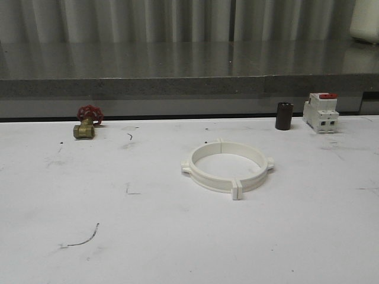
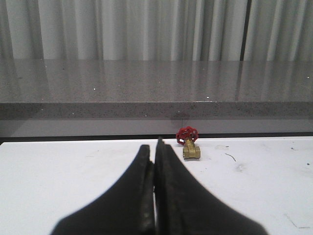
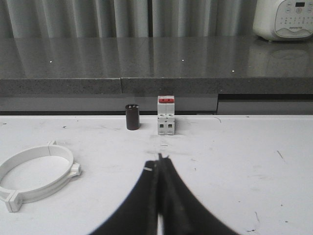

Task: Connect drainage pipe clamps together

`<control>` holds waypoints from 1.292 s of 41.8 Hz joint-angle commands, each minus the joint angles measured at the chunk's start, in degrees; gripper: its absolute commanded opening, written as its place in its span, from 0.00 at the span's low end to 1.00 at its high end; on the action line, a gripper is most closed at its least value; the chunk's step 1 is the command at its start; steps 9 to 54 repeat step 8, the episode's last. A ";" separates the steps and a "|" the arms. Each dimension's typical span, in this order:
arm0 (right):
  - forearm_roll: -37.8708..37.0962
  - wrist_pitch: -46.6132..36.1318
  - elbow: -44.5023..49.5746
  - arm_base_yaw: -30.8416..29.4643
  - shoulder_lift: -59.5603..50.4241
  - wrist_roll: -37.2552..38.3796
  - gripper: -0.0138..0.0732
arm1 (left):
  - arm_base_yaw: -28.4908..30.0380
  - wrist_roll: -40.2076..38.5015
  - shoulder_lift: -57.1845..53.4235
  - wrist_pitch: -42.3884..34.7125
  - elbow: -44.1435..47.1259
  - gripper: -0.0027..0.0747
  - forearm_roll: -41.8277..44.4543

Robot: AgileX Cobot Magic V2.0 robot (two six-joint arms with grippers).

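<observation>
With both our black grippers, left [image 2: 155, 196] and right [image 3: 159, 196], pinched closed on nothing, the two white plastic half-ring pipe clamps [image 1: 227, 164] already sat mid-table as one ring, so we judged only checking the tab seams remained.

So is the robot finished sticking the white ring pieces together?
It looks finished. The two drainage pipe clamps sit on the table as one closed ring, their end tabs meeting. Nothing is in hand: the left tool and the right tool are both shut and empty, away from the ring. Nothing visible is left to join.
</observation>
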 commanded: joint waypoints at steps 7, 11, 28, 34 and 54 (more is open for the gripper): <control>-0.41 -4.10 -0.28 -0.25 -0.94 0.11 0.02 | 0.15 -0.49 -0.59 -5.13 1.44 0.01 -0.01; -0.41 -4.10 -0.28 -0.25 -0.94 0.11 0.02 | 0.15 -0.49 -0.59 -5.13 1.44 0.01 -0.01; -0.41 -4.10 -0.28 -0.25 -0.94 0.11 0.02 | 0.15 -0.49 -0.59 -5.13 1.44 0.01 -0.01; -0.41 -4.10 -0.28 -0.25 -0.94 0.11 0.02 | 0.15 -0.49 -0.59 -5.13 1.44 0.01 -0.01; -0.41 -4.10 -0.28 -0.25 -0.94 0.11 0.02 | 0.15 -0.49 -0.59 -5.13 1.44 0.01 -0.01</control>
